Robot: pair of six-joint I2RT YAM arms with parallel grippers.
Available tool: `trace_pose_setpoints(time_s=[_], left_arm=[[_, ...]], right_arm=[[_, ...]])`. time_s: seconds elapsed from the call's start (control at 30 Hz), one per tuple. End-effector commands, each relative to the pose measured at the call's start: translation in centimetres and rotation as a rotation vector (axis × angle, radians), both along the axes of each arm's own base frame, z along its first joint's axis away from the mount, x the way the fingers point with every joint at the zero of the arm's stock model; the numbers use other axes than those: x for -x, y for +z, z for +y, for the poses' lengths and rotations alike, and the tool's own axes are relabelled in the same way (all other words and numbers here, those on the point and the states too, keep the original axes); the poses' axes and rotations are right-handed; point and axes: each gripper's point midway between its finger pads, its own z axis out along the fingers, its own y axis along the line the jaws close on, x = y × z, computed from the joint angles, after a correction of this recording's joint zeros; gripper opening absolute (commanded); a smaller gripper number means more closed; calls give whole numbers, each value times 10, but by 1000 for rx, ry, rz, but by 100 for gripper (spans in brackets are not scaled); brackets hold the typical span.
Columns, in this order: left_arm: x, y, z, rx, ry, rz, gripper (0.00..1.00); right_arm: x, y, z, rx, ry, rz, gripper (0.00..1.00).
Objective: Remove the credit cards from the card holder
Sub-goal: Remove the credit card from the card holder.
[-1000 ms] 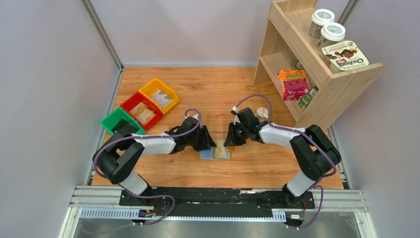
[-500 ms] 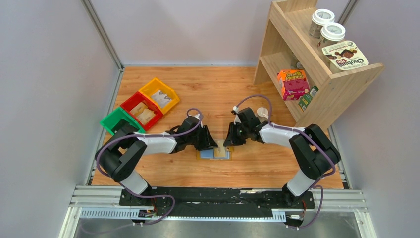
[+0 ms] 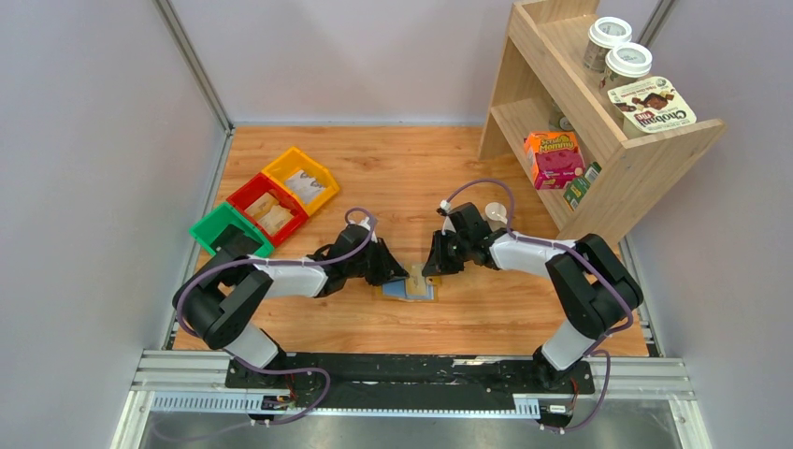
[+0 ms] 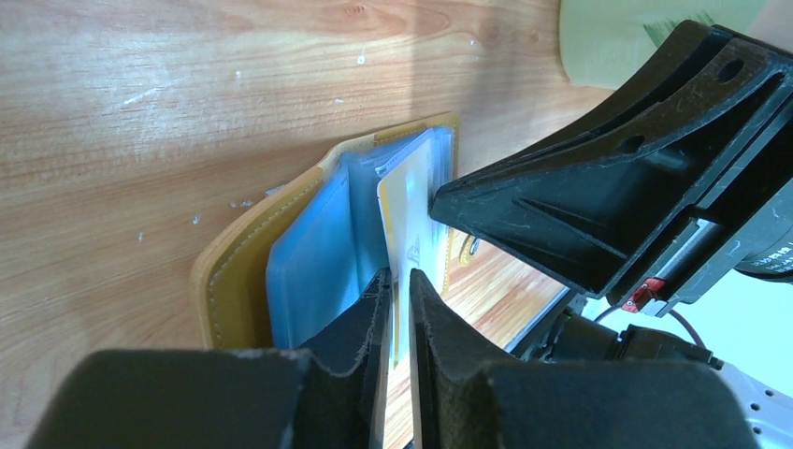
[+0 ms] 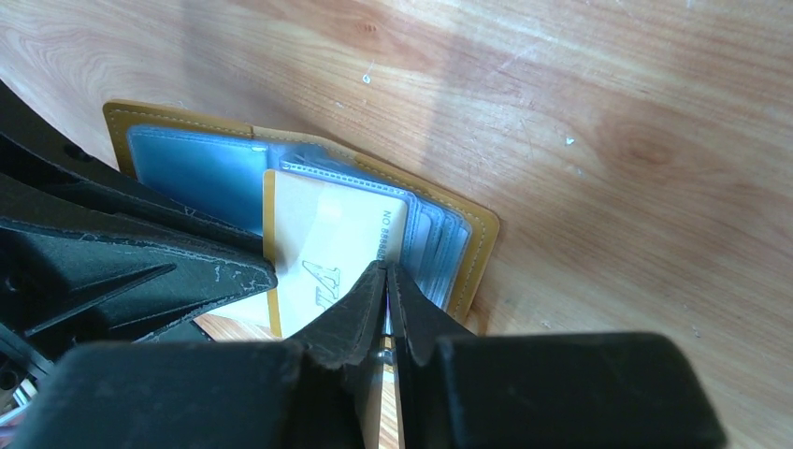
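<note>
The card holder [image 3: 420, 295] lies open on the wooden table, mustard-yellow with blue plastic sleeves [image 4: 309, 262]. A pale credit card [image 4: 409, 220] with a gold edge stands partway out of a sleeve. My left gripper [image 4: 400, 285] is closing on the card's near edge. The same credit card [image 5: 323, 248] shows in the right wrist view. Beside it, my right gripper [image 5: 387, 271] is shut on a thin sleeve edge of the card holder [image 5: 472, 253]. In the top view the left gripper [image 3: 397, 274] and right gripper [image 3: 432, 269] meet over the holder.
Green [image 3: 224, 229], red [image 3: 266, 206] and yellow [image 3: 301, 178] bins stand at the back left, two of them holding tan packets. A wooden shelf [image 3: 645, 154] with cups and boxes stands at the right. A small clear cup [image 3: 496, 213] sits behind my right arm.
My left gripper's jaws have closed in on the card. The left arm has drawn slightly back to the left, and the card is still only partway out of its sleeve. The right arm is unmoved.
</note>
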Motion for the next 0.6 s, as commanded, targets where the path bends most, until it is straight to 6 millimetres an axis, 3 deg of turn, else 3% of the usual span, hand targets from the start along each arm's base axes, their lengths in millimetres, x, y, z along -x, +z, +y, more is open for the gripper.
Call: trace_pose_setpoints(time_s=[0.0,0.57], left_arm=[[-13,44,-20,165,1,-101,17],[-13,34,-29,206,-13,-71,27]], right_arm=[[5,-14,-4,29,-3,23,12],[6,-15,-4,25,-5,30,12]])
